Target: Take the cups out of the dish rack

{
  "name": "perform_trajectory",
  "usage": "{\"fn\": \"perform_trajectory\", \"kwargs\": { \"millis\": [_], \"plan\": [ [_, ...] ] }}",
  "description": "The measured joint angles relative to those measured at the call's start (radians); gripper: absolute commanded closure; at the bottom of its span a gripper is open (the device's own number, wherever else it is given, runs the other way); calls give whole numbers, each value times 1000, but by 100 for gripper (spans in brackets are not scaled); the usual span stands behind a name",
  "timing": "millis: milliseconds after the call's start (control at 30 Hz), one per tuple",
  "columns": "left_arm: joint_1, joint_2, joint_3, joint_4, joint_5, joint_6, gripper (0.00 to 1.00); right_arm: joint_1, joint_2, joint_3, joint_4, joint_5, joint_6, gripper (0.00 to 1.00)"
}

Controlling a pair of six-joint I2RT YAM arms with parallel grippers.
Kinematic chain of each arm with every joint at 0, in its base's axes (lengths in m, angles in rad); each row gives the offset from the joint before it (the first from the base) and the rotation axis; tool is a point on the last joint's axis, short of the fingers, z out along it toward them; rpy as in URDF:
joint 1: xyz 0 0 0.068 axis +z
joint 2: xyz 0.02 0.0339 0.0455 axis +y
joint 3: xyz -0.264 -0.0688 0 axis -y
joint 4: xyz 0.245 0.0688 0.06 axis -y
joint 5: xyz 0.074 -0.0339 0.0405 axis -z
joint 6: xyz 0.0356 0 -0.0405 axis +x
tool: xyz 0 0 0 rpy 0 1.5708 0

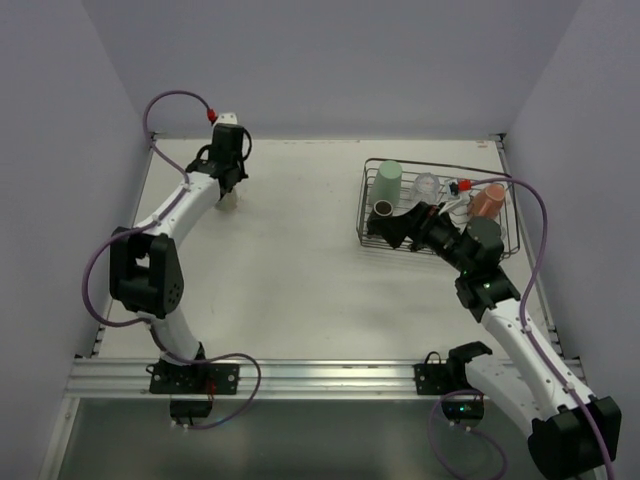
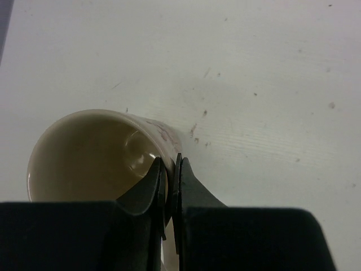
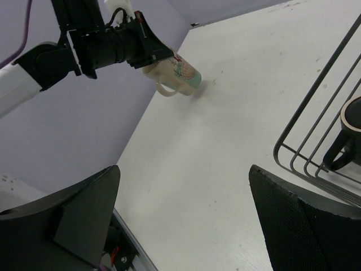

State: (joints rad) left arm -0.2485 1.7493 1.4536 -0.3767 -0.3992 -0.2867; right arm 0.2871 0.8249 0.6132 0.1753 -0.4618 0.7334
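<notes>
The dark wire dish rack (image 1: 508,240) stands at the far right. In it are a mint green cup (image 1: 388,180), a salmon-pink cup (image 1: 487,200) and a short dark brown cup (image 1: 383,210). The brown cup also shows in the right wrist view (image 3: 350,132), behind the rack's wires (image 3: 316,107). My left gripper (image 1: 231,188) (image 2: 169,161) is shut on the wall of a cream-beige cup (image 2: 84,158), one finger inside. It holds the cup tilted at the far left (image 3: 176,72), its base at or just above the table. My right gripper (image 1: 396,228) (image 3: 185,169) is open and empty at the rack's near-left corner.
A clear glass (image 1: 427,185) also lies in the rack. Purple walls close in the table on the left, back and right. A metal rail (image 1: 300,375) runs along the near edge.
</notes>
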Motion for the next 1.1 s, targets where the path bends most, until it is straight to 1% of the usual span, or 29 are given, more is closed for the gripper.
{"fn": "perform_trajectory", "kwargs": {
  "millis": [167,433,500,533,600,633,733,833,933,1100],
  "plan": [
    [68,83,21,-14,-1,0,100,1,-8,-1,-3,-1,-13,1],
    [135,114,26,-14,17,-6,100,8,-5,-2,-3,-1,-19,1],
    [141,115,27,-14,20,-7,88,11,2,-2,-3,0,-19,1],
    [142,116,29,-14,20,-8,73,13,5,-2,-4,0,-19,1],
    [143,121,37,-16,16,-1,54,14,8,-2,-6,0,-20,1],
    [144,123,48,-16,13,-2,38,15,8,-2,-8,1,-21,1],
    [145,122,74,-8,5,-5,22,16,11,-2,-29,11,-34,1],
    [145,106,81,-7,4,-12,15,16,23,4,-73,50,-58,1],
    [145,67,81,-6,13,-21,10,16,36,24,-128,107,-92,1],
    [145,-70,71,26,79,-72,7,17,82,106,-229,221,-162,4]
  ]
}}
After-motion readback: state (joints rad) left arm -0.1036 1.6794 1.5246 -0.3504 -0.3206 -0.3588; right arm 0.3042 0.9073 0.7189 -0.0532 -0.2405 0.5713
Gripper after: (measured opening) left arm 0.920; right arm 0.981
